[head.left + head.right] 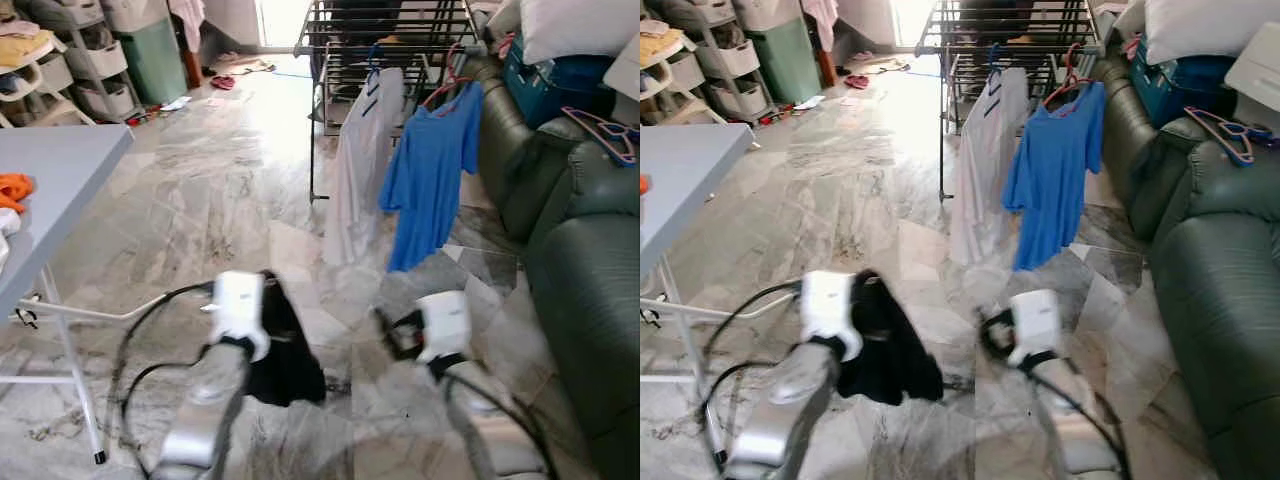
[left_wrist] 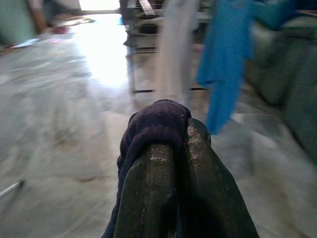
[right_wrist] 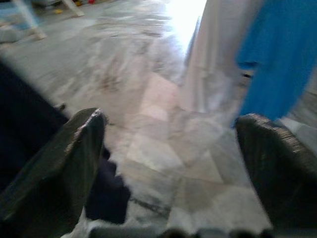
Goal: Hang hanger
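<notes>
A dark navy garment (image 1: 288,358) hangs from my left gripper (image 2: 177,141), which is shut on a fold of the cloth (image 2: 156,119) low over the marble floor. Whether a hanger is inside it, I cannot tell. My right gripper (image 3: 171,134) is open beside it, its fingers (image 3: 74,148) wide apart with nothing between them. Ahead stands a black drying rack (image 1: 390,40). On its front rail hang a white shirt (image 1: 355,170) and a blue T-shirt (image 1: 430,170), the latter on a red hanger (image 1: 452,82).
A dark green sofa (image 1: 590,280) runs along the right, with a pink and purple hanger (image 1: 600,125) lying on it. A grey folding table (image 1: 50,170) with an orange cloth (image 1: 12,188) stands at the left. Storage shelves (image 1: 90,60) line the back left.
</notes>
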You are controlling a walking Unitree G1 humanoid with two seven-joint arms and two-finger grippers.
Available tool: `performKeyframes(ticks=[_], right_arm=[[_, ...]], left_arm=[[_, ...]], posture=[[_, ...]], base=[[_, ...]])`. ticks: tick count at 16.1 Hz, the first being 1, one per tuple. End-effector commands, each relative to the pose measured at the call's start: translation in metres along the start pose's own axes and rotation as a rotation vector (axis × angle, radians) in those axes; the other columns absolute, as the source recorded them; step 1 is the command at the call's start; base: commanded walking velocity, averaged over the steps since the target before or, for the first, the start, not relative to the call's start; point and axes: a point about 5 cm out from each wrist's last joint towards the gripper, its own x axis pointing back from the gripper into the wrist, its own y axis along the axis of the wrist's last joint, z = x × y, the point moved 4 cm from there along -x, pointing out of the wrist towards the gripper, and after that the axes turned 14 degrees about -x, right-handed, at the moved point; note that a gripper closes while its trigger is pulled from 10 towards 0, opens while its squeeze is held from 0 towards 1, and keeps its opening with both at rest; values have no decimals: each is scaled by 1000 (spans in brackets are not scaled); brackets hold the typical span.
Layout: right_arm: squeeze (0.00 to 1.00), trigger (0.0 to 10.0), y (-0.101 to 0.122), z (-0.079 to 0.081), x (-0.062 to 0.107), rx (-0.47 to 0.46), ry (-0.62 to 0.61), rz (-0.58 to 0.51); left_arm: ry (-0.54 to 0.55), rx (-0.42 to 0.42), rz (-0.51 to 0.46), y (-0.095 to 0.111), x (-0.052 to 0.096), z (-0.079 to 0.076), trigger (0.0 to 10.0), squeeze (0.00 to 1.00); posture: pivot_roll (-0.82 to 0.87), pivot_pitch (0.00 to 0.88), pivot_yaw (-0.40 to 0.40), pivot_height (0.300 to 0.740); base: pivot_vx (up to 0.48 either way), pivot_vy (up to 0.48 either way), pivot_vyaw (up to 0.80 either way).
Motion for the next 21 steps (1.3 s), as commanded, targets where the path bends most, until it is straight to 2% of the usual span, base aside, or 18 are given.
performKeyframes(ticks=[1,4,6,7,9,11,16,19,21], right_arm=[[0,10000,-4,4,-2,7,40,37],[0,10000,-14,17,-7,-6,138,113],[0,10000,-19,30,-14,-25,185,137],[0,10000,-19,32,-15,-30,191,137],[0,10000,-23,48,-18,-59,258,166],[0,10000,-31,56,-18,-69,306,205],[0,10000,-35,53,-30,-62,264,221],[0,10000,-40,59,-40,-59,255,248],[0,10000,-32,67,-53,-30,225,222]], left_arm=[[-10,-12,-54,16,-7,-4,10000,0],[-71,-8,-80,36,-24,-24,10000,0],[-123,28,-99,50,-35,-36,10000,0],[-122,28,-99,52,-36,-37,10000,0],[-102,46,-89,56,-43,-37,10000,0],[-80,89,-54,55,-46,-38,10000,0],[-36,118,-30,63,-52,-37,10000,0],[-22,151,-22,72,-55,-36,10000,0],[-44,160,5,76,-55,-42,10000,0]], posture=[[-17,0,43,740],[-22,0,50,740],[-18,0,53,740],[-18,0,53,740],[-18,0,57,740],[-20,0,58,740],[-19,0,60,740],[-8,0,59,740],[2,0,58,740]], base=[[0,0,0],[0,0,0],[0,0,0],[0,0,0],[0,0,0],[0,0,0],[0,0,0],[0,0,0],[0,0,0]])
